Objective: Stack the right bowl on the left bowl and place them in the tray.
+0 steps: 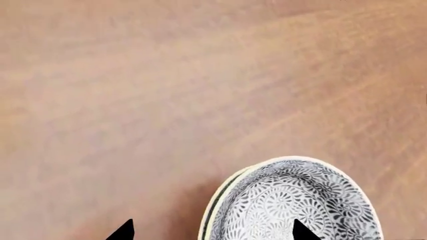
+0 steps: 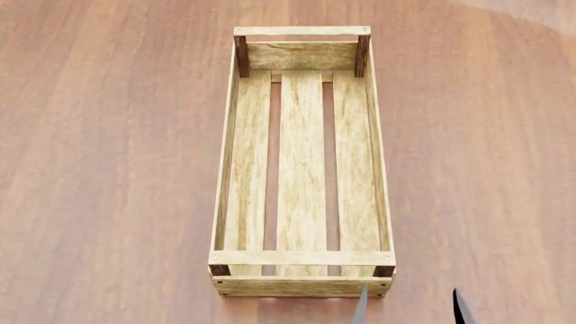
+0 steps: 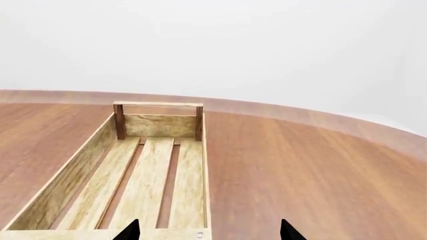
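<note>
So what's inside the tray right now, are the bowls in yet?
Nothing is in it. The tray shows only its three bare floor slats, and the table shows through the gaps. A patterned bowl shows only in the left wrist view, on the table.

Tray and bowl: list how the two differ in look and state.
The tray is a long, rectangular, light-wood crate with slats; the bowl is round, with a grey-and-white floral pattern. The tray holds nothing and has one tip of the right pincer over its near end; the bowl has one tip of the left pincer over its inside. The bowl shows a second rim edge beneath, perhaps another bowl. Both sit on the brown wooden table.
</note>
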`<state>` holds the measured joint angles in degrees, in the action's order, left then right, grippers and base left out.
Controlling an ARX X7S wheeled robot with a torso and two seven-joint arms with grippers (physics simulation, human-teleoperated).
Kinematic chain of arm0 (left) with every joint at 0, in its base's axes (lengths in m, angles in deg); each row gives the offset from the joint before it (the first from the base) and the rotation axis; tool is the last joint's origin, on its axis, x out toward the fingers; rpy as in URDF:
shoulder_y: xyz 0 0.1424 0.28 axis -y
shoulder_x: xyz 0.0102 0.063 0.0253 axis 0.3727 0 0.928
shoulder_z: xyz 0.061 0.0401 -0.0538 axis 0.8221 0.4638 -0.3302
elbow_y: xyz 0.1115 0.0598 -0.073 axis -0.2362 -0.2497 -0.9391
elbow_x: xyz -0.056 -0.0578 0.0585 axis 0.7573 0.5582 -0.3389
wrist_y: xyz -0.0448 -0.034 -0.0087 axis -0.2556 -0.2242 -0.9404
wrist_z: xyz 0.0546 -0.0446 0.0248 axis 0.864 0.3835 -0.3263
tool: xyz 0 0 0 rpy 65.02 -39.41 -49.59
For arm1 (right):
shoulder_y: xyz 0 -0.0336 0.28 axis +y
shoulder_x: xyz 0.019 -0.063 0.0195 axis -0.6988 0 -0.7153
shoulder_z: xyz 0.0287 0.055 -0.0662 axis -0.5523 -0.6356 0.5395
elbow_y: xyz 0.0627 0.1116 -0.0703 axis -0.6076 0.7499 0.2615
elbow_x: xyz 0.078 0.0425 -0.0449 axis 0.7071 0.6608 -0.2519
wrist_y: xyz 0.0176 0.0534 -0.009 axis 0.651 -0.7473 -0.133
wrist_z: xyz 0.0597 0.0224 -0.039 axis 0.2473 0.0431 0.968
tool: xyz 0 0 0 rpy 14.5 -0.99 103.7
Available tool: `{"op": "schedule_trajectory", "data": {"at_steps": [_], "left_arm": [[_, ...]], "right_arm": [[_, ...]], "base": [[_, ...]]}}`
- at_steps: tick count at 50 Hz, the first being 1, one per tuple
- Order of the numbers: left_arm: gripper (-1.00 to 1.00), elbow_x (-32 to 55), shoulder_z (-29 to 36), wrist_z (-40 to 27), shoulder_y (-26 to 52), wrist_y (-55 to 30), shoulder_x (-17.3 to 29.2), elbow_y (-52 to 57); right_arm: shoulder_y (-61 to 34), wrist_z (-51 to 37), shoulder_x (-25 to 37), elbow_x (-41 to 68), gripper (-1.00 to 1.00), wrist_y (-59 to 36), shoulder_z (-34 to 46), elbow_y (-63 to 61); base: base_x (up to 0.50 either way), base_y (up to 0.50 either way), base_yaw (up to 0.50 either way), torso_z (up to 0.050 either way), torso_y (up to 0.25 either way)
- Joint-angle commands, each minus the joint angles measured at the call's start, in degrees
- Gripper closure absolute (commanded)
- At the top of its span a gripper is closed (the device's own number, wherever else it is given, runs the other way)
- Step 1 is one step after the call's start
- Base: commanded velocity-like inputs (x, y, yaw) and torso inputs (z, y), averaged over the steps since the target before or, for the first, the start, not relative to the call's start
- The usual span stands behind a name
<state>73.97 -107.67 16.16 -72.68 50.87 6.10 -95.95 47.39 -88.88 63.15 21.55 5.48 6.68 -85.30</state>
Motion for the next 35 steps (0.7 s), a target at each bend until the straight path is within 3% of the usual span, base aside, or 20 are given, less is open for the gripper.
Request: {"op": "schedule_trajectory", "data": {"at_steps": [1, 35], "left_arm": [[-1.0, -4.16, 0.09, 1.53, -0.09, 0.92, -1.27, 1.25], [-1.0, -7.61, 2.5, 3.53, 1.12, 2.78, -1.91, -2.07]], "right_arm": [[0.06, 1.24, -0.94, -1.08, -1.0, -0.27, -1.16, -0.39], [-0.23, 1.09, -0.74, -1.05, -1.0, -0.33, -0.61, -0.12]], "base": [[0.0, 0.0, 0.0, 0.0, 0.0], [0.0, 0.0, 0.0, 0.0, 0.0]]}}
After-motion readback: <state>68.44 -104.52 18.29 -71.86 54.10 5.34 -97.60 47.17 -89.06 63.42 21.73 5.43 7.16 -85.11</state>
